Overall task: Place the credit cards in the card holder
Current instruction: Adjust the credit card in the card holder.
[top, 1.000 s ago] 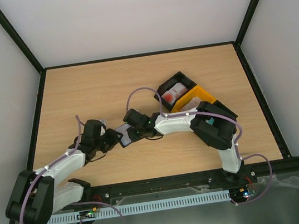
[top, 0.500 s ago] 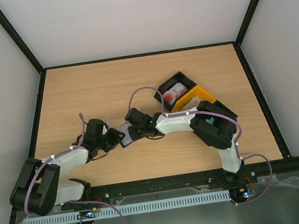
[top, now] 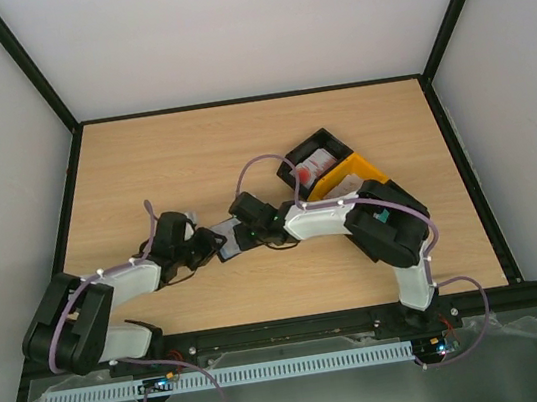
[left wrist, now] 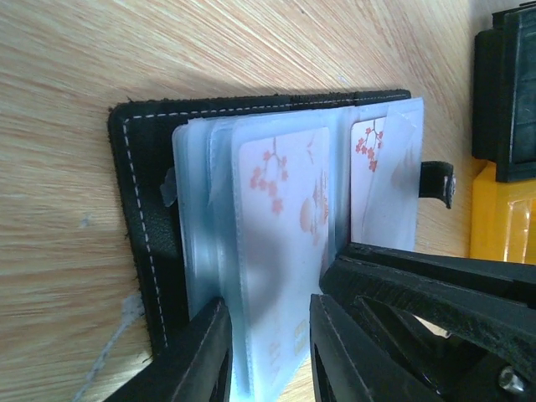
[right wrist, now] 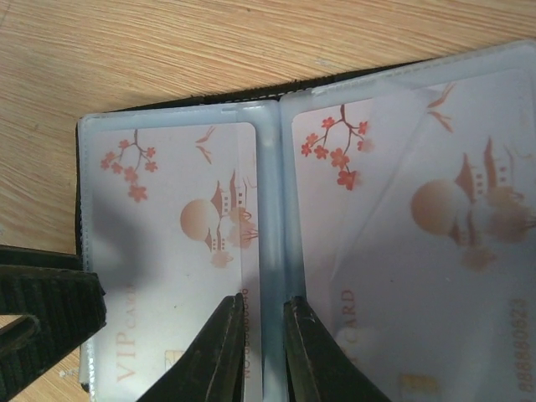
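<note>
Just left of the bins on the tabletop, the card holder lay open with credit cards in its sleeves. Your left jaws narrowly pinched its sleeve pages, and your right jaws were nearly closed on its middle seam.

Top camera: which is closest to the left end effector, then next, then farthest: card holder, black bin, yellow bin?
1. card holder: mid-table, in the grip of the left end effector.
2. black bin: farther right and back.
3. yellow bin: joined to it, rightmost.
</note>
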`<state>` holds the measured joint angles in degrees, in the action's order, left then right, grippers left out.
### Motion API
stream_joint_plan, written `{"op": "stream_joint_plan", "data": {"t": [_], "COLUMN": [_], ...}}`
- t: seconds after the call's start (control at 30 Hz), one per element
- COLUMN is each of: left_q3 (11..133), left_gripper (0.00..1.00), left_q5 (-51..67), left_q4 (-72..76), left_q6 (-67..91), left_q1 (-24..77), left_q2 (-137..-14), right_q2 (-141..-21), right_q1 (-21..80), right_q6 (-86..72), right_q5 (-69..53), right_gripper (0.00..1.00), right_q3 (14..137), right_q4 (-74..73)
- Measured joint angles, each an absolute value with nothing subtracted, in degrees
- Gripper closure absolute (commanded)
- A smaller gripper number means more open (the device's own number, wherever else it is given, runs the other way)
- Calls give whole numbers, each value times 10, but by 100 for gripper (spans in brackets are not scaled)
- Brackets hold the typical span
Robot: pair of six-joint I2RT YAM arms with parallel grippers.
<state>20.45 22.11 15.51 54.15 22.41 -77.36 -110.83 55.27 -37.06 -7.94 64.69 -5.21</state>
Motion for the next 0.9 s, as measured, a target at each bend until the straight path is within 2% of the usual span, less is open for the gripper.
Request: {"op": "stream_joint_plan", "data": {"t": [0.57, 0.9], "left_q3": [215, 241], "left_gripper": [73, 67], "left_q5": [282, 291], "left_q4": [212, 236], "left_q6": [545, 550], "left_q1": [224, 231], "left_q2": [-820, -832], "right_q2": [-987, -924], "right_q1": [511, 496], "right_q6": [-415, -429], "right_q5": [-49, -18], "right_gripper": [81, 79], "right_q3": [577, 542], "right_q4": [-22, -18]}}
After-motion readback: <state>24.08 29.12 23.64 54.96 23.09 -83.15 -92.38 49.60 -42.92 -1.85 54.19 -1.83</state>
